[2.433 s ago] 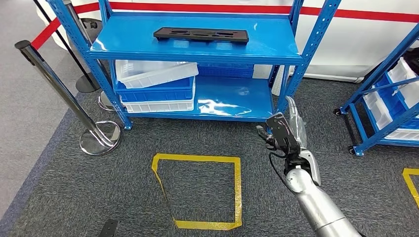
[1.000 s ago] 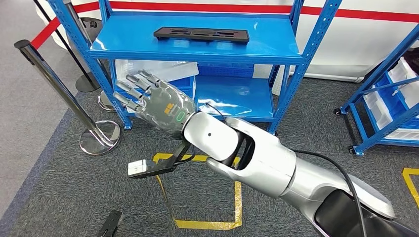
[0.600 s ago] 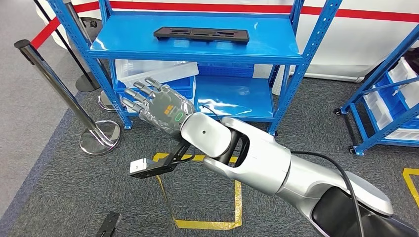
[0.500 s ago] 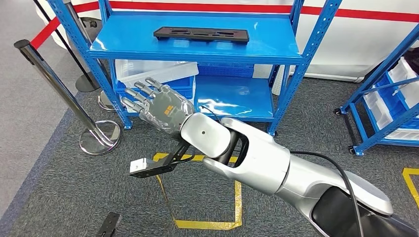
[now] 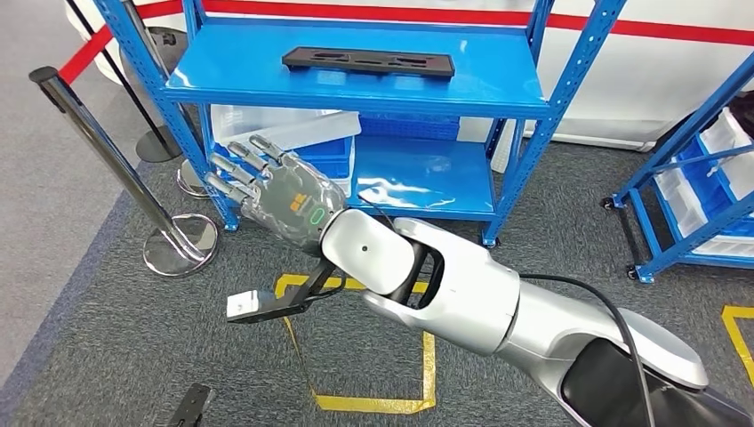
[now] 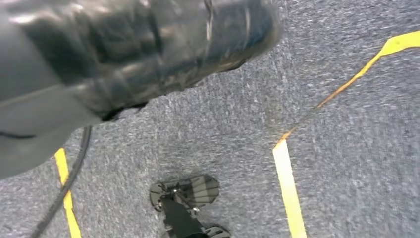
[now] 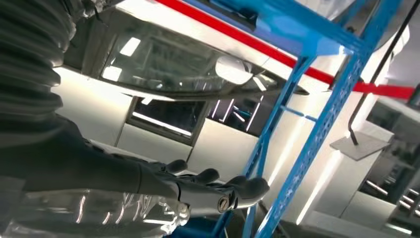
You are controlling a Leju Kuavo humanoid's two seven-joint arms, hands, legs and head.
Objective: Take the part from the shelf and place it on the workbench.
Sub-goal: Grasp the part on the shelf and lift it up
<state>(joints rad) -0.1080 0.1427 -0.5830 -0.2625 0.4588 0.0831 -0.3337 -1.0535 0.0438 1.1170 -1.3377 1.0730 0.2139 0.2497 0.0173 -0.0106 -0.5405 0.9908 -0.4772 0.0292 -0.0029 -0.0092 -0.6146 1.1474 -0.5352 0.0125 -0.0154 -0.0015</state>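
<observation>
The right robot hand reaches across the robot's front, fingers spread apart and holding nothing. It sits level with the lower shelf, just before the white bins. Over the last half second it has crept slightly outward and the head view has shifted a little; about two seconds ago this arm hung low at the robot's right. So the reach appears to have begun, but no grasp yet.

The part, a flat black plate, lies untouched on the top shelf, above and beyond the robot hand.

The left robot hand's state cannot be told: its wrist view is blurred carpet and yellow tape. No counter is visible.
</observation>
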